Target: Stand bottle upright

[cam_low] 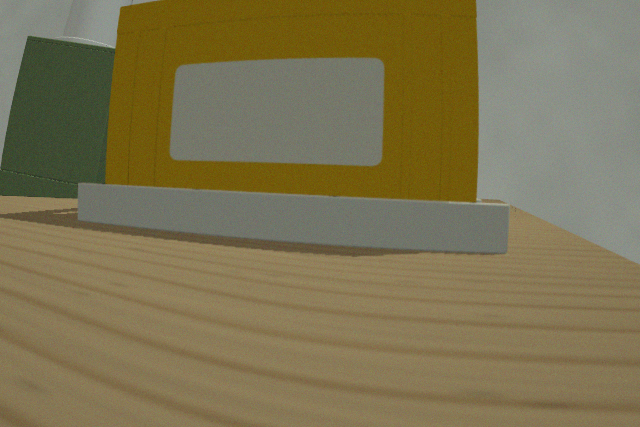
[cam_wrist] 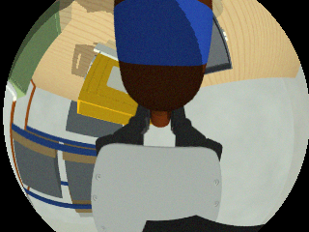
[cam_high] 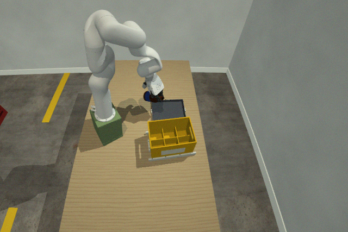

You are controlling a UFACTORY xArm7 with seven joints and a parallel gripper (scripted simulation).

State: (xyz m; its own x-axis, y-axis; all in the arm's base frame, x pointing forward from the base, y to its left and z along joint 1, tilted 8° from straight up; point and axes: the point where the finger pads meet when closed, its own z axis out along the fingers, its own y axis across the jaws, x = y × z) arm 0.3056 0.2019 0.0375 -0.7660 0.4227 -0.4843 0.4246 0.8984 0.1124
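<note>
My gripper (cam_wrist: 160, 101) is shut on the neck of a brown bottle (cam_wrist: 162, 45) with a blue label. In the top view the gripper (cam_high: 155, 97) holds the bottle (cam_high: 148, 96) tilted in the air, just above the far left corner of the dark grey tray (cam_high: 168, 110). The yellow crate (cam_high: 171, 136) with several compartments stands on a pale base in front of the tray. In the exterior view the crate (cam_low: 294, 91) fills the view and hides the tray, the bottle and the gripper.
The arm's green pedestal (cam_high: 106, 126) stands left of the tray and crate. The grey wall runs along the right side of the wooden table (cam_high: 140, 184). The crate's pale base (cam_low: 289, 218) juts out in front.
</note>
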